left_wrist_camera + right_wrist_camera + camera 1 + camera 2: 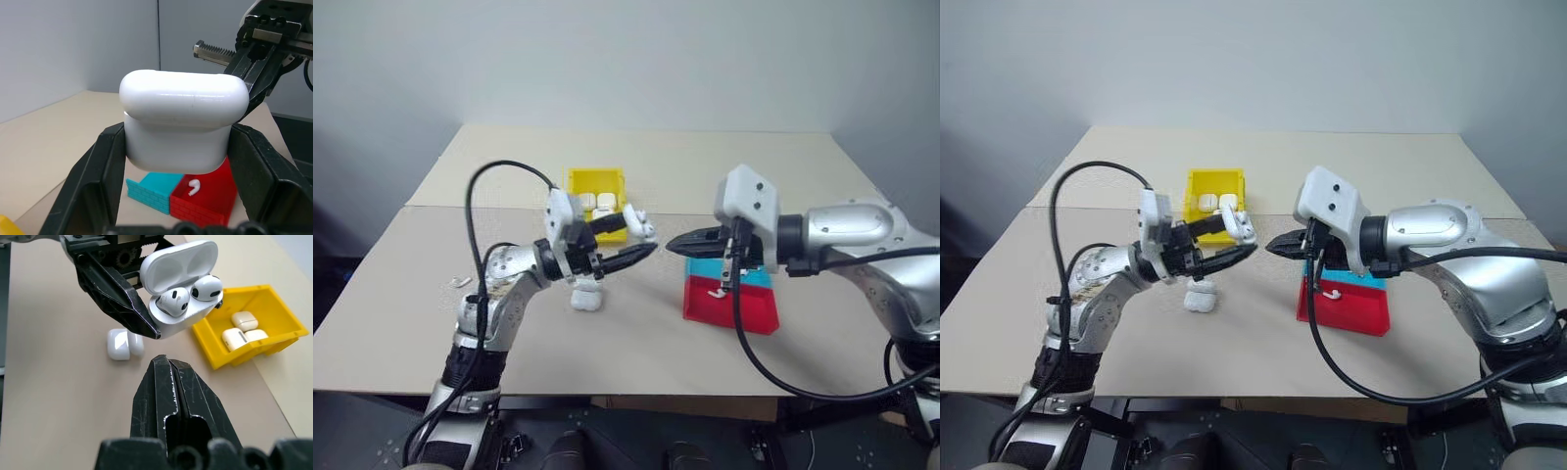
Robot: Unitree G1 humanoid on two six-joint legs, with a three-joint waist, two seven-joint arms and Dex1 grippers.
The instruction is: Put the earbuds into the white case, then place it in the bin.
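Far out on the left of the table lies a small white scrap (458,282), too small to name. Next comes the left gripper (625,241), its black fingers clamped on the small glossy white case (182,293), held in the air with the hinged lid swung open. Both tiny glossy white earbuds (190,294) sit in their wells, though they look perched rather than fully seated. That is the risk as I see it: if the lid is pushed down while a bud stands proud, it could pop out, or the case could twist in the grip and drop.

Below it on the tabletop rest two more white cases (124,343), closed, touching each other. Behind stands the small bright yellow open-topped plastic bin (278,301), already holding three cases, with room left.

The right gripper (168,363) has its jaws pressed together, empty, tip just beside the open case. To its right a teal tray (155,186) and a red tray (215,198) touch; a loose earbud (194,186) lies in the red one.

The way to the bin looks open.
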